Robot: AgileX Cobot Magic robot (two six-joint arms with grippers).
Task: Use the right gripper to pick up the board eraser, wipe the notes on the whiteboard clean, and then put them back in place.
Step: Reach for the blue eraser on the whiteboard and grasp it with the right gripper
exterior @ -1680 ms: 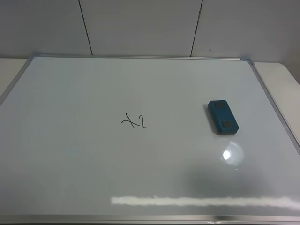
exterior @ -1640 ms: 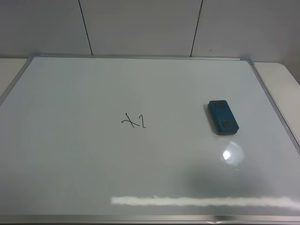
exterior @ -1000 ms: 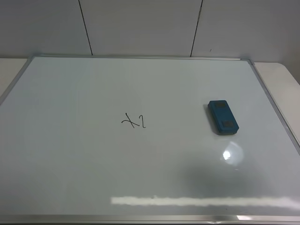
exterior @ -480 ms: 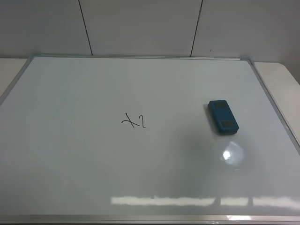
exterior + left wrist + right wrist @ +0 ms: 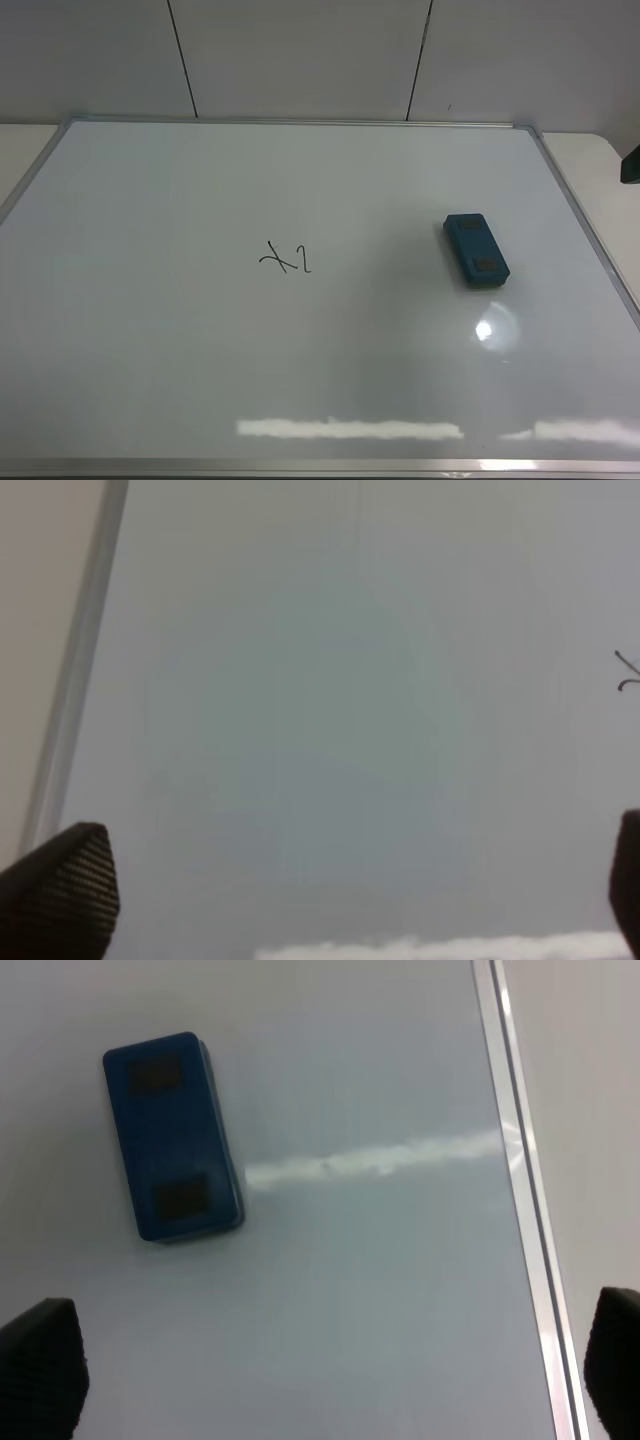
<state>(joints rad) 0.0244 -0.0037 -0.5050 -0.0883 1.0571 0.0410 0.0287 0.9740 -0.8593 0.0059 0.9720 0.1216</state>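
Board eraser (image 5: 476, 250) flat on whiteboard (image 5: 150, 380), long axis far-to-near (near end skewed rightward); right jaws spread wide, empty.

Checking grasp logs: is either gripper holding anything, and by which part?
Nothing held. The right gripper is open, its fingers wide apart; the board eraser lies free on the whiteboard. The left gripper is open and empty too.

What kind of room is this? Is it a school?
Probably not a classroom; more likely a plain workroom or lab bench. The whiteboard lies flat on a pale table instead of hanging. A board eraser and small notes are on it, with a bare panelled wall behind.
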